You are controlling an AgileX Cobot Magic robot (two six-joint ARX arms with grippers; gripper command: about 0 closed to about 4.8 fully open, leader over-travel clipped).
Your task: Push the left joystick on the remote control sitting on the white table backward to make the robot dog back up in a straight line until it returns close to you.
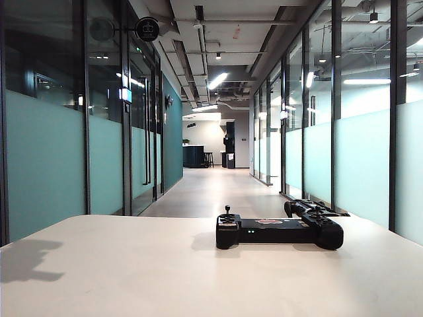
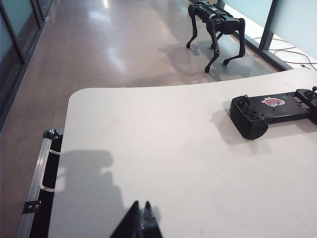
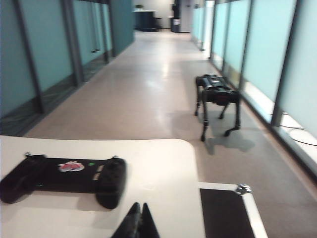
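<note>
Exterior view: the remote control (image 1: 279, 231) lies on the white table (image 1: 132, 271), its left joystick (image 1: 227, 211) upright and untouched; neither gripper shows here. A push that is off-line could swerve the robot dog (image 1: 316, 209) just past the table's far edge.

Left wrist view: the left gripper (image 2: 141, 210) hangs over bare table with fingers pressed together, empty, well apart from the controller.

Right wrist view: the right gripper (image 3: 140, 212), tips together and empty, sits near the controller; the dog stands by the glass wall, where drifting could bump it
</note>
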